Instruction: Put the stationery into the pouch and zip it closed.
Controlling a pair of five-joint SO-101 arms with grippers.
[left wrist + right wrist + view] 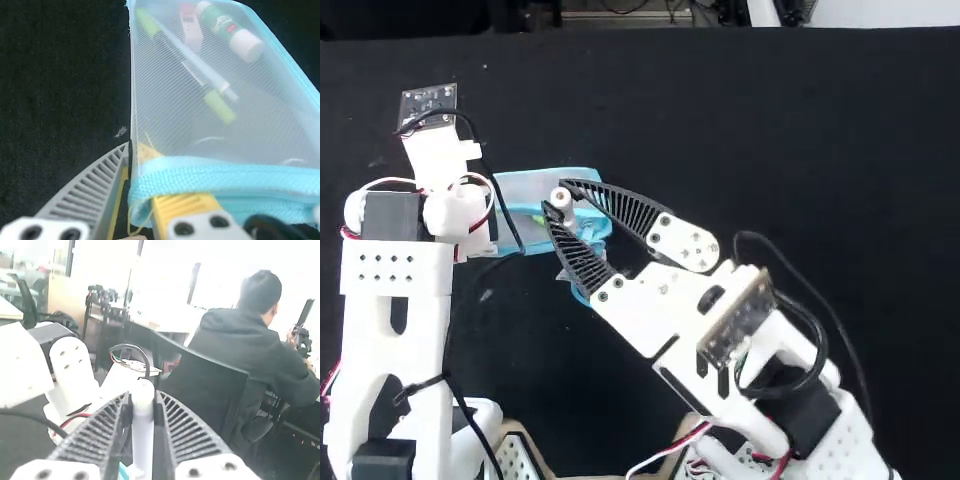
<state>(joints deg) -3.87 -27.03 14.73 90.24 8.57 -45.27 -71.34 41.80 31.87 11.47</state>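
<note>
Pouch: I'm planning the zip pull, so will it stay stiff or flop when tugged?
Likely floppy: the pouch is thin see-through mesh. Probably light, with just a pen and a few small pieces inside. The left gripper pinching its corner should brace it.

Left gripper (pixel 134 154), right gripper (pixel 143 402) — jaws tight
</note>
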